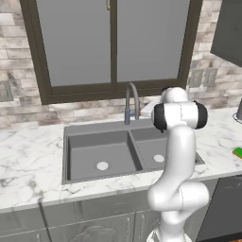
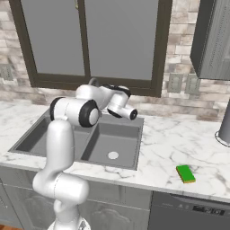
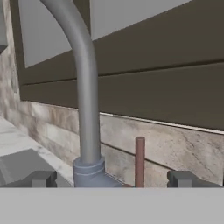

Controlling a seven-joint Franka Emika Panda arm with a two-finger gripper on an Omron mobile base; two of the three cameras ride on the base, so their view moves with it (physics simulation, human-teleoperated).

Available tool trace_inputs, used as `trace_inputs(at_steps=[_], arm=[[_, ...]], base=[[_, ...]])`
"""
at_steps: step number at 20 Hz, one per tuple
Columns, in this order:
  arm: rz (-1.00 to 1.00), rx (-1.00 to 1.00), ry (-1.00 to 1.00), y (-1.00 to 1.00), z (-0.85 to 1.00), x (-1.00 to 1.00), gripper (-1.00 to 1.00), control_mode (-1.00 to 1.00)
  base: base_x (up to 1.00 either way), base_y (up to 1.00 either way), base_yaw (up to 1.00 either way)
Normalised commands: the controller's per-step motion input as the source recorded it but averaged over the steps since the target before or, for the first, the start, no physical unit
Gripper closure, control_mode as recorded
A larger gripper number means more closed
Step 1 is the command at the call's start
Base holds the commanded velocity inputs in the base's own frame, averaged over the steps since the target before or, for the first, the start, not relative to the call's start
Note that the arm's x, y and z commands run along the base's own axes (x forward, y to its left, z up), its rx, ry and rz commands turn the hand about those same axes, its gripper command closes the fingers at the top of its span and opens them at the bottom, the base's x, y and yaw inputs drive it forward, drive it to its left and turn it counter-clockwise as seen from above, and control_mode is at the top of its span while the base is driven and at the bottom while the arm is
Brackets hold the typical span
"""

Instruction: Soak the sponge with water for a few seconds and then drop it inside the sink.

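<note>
The green and yellow sponge (image 2: 185, 174) lies flat on the marble counter right of the sink (image 2: 119, 137), near the counter's front edge; it also sits at the right border of the left base view (image 1: 237, 152). My gripper (image 3: 113, 179) is open and empty, held close to the base of the grey arched faucet (image 3: 85, 96), far from the sponge. A thin reddish-brown lever (image 3: 139, 161) stands just right of the faucet base, between my fingertips (image 3: 43, 178). My hand (image 2: 122, 106) hovers over the back rim of the sink (image 1: 94, 142). The water is out of view.
A dark-framed window (image 1: 113, 42) and a brick wall stand right behind the faucet (image 1: 132, 101). A dark wall cabinet (image 2: 211, 40) hangs at the upper right. A grey appliance base (image 2: 224, 130) sits on the counter at the far right. Marble counter (image 2: 179, 143) stretches between sink and sponge.
</note>
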Motion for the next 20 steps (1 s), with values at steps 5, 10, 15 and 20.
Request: trace_inputs(at_steps=[5,10,15,20], arm=[[0.02,0.0,0.0,0.0,-0.06,0.35,-1.0,-1.0],[0.01,0.0,0.0,0.0,-0.1,0.32,-1.0,-1.0],[0.0,0.0,0.0,0.05,-0.13,0.22,-1.0,-1.0],[0.0,0.0,0.0,0.08,-0.14,0.21,-1.0,-1.0]], base=[[0.0,0.0,0.0],[0.0,0.0,0.0],[0.0,0.0,0.0],[0.0,0.0,0.0]])
